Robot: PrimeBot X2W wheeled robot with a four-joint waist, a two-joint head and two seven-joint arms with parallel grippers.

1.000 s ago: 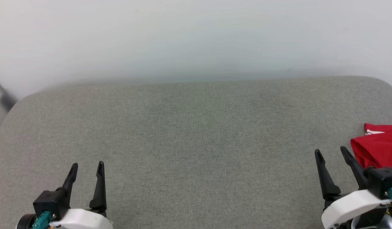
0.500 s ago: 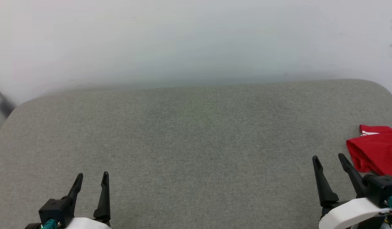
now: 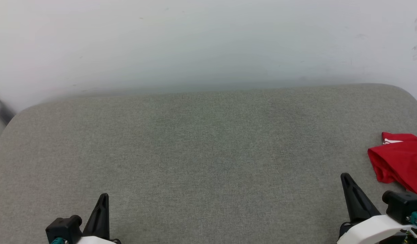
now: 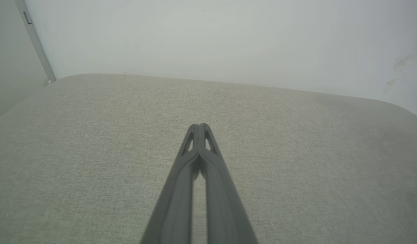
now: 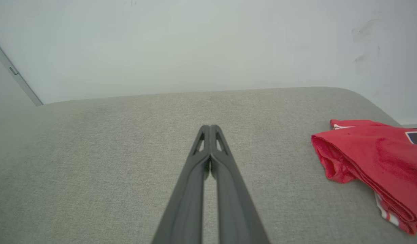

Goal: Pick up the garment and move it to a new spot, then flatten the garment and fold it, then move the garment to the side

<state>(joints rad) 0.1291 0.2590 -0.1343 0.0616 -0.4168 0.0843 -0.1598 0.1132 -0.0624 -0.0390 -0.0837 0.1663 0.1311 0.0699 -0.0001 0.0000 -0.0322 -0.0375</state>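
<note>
Right wrist view: garment (image 5: 371,159), apparently folded, lies to the right of the right gripper (image 5: 210,126), fingers closed, empty; left gripper (image 4: 199,125) likewise closed, well apart.

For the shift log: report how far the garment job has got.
Done, by the look of it: the garment lies folded in layers, off at the right side of the grey cushion. In hand: nothing; the left tool and the right tool are both shut and empty, clear of the cloth. Left: probably nothing, unless the loose, rumpled fold needs tidying.
</note>
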